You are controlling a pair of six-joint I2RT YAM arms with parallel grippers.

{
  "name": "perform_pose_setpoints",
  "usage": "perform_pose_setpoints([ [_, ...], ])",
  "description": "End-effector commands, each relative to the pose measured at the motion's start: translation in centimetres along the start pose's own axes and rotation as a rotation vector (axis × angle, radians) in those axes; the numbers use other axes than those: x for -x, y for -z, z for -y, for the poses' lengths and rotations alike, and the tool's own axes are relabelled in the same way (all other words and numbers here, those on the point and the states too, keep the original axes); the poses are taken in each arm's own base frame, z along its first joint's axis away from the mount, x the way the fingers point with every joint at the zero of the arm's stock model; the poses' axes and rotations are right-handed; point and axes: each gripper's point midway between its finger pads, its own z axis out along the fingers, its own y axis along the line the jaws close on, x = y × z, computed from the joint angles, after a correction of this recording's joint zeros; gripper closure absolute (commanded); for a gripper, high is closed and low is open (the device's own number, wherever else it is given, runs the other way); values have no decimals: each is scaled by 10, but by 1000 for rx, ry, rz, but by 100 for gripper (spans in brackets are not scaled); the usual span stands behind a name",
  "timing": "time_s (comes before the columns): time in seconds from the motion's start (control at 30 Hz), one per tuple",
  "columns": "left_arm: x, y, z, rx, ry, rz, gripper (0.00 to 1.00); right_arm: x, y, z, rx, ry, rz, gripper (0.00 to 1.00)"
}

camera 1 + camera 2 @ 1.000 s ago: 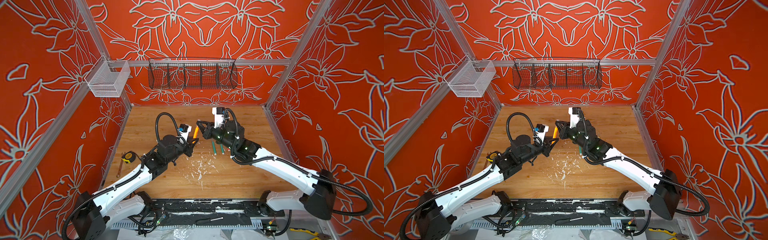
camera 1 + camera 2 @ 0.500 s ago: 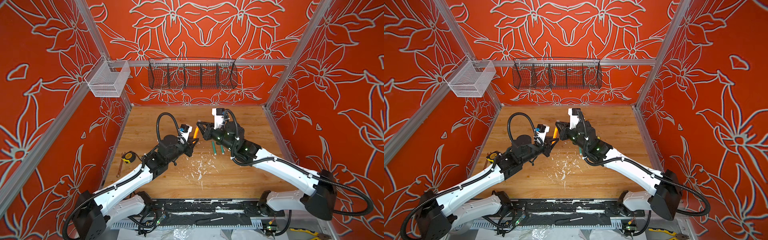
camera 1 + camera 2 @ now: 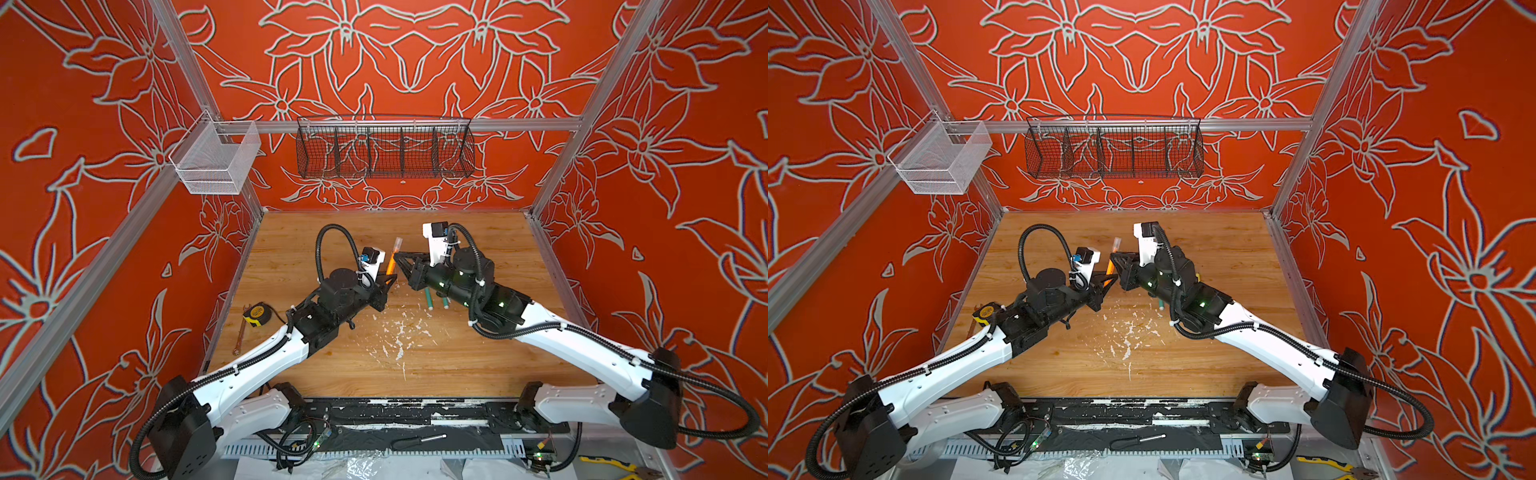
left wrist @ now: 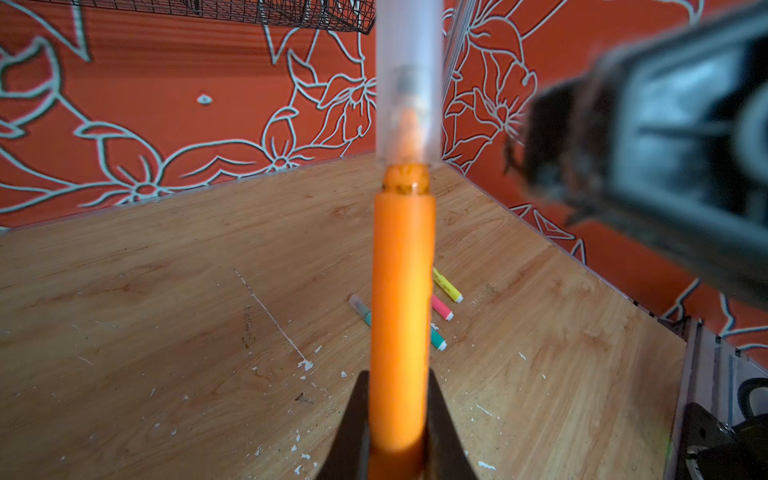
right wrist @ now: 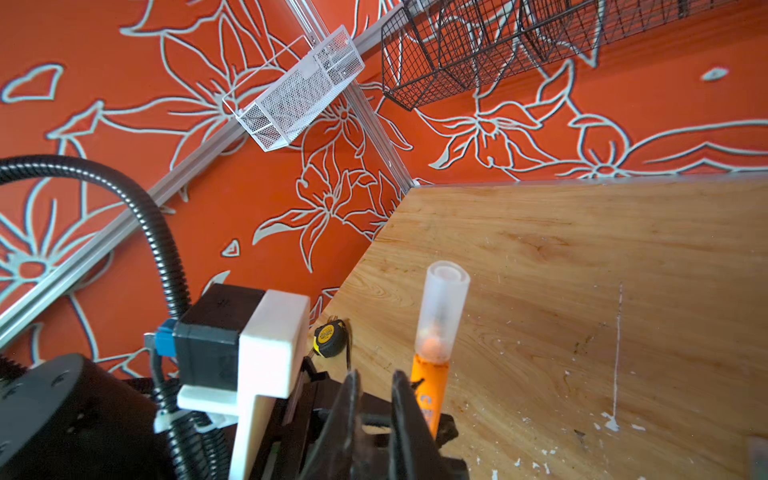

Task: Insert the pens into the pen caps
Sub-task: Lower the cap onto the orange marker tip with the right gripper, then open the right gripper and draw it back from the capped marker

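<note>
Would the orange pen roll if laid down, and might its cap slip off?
Likely rolls: the orange pen is a smooth round barrel. The clear cap could slip: a collar shows below it, so it seems partly seated.

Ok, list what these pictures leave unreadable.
- Pink pen: under the right arm in both top views.
- Clear cap: far end cut off by the left wrist view's edge.
- Teal pen: middle behind the orange pen, left wrist view.
- Right gripper: blurred in the left wrist view.
</note>
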Motion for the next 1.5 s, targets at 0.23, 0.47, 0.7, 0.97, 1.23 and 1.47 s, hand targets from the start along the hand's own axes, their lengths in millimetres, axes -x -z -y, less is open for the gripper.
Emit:
perform_pose_setpoints([
  [0.23, 17, 2, 8, -38, -31, 76, 100, 4, 8, -12, 27, 24, -36, 75],
  [0.47, 18, 1, 8, -34, -35, 79, 100, 1, 21, -11, 35, -4, -38, 75],
  [0.7, 25, 9, 6, -20, -74, 124, 100, 12, 41, -2, -41, 26, -35, 75],
  [0.97, 44, 5, 18, -62, -190, 139, 100, 71, 71, 5, -107, 62, 45, 68],
  [1.23, 35, -3, 30, -142, -204, 126, 100, 100, 66, 20, -141, 34, 66, 66],
  [1.47, 29, 0, 30, -148, -196, 124, 100, 78, 31, 24, -105, 15, -32, 66],
])
